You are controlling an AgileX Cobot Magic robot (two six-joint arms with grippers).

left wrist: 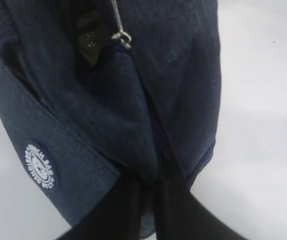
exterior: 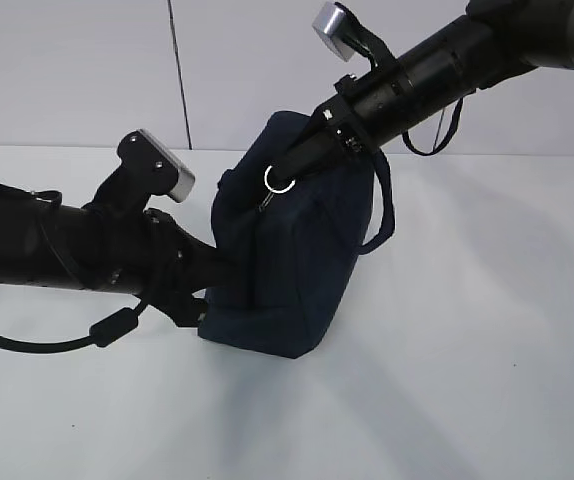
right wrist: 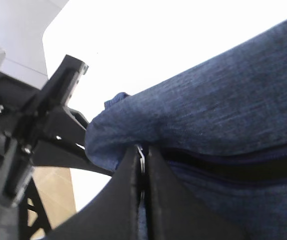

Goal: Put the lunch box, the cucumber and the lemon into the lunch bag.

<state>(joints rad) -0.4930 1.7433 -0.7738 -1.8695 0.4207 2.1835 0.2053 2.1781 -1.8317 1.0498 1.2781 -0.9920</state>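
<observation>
Judging progress: packing looks done; lunch box, cucumber, lemon unseen, likely inside.
Lunch bag point(exterior: 287, 250): upright on table point(exterior: 487, 380), zip partly closed.
Left pincer point(left wrist: 151, 200): pinching bag's lower end.
Right pincer point(right wrist: 142, 175): clamped on ring pull point(exterior: 279, 180).

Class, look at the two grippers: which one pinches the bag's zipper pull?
The right gripper, up at the lunch bag's top; the left gripper clamps fabric at the bag's lower edge.
</observation>
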